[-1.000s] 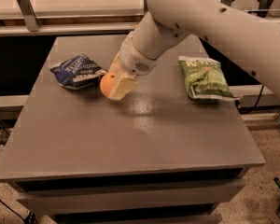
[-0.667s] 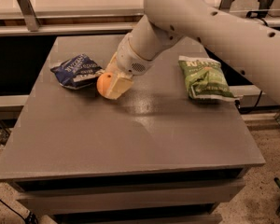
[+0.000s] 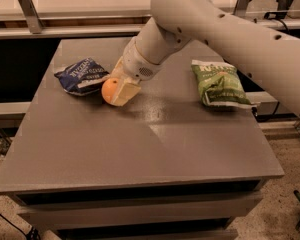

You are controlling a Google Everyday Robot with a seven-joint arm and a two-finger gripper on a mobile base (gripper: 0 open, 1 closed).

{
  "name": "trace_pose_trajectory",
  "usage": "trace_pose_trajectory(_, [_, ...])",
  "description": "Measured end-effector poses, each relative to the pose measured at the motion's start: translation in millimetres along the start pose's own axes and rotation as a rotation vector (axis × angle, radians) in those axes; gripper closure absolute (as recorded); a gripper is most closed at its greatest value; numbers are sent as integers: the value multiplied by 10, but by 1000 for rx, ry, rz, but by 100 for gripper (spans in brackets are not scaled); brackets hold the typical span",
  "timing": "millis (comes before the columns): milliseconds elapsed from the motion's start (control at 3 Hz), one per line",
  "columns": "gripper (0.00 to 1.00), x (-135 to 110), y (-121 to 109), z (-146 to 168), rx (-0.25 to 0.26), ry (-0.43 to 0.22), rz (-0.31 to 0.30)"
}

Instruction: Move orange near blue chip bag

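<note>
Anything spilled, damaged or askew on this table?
Nothing stands out. The gripper is shut on the orange, low over the table and right beside the blue chip bag. The green chip bag lies flat on the right. Both bags look whole, and nothing has spilled.

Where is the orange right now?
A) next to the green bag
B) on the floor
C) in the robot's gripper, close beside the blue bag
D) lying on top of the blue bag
C: the gripper holds the orange just beside the blue chip bag.
</note>
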State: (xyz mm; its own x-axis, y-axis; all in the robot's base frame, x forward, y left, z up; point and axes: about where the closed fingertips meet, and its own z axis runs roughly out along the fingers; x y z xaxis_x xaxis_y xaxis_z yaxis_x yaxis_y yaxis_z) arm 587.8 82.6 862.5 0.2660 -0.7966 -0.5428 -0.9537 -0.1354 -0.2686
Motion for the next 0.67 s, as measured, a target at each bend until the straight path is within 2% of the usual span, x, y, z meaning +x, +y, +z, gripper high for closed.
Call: trace_pose_trajectory(667, [37, 18, -22, 51, -25, 13, -19])
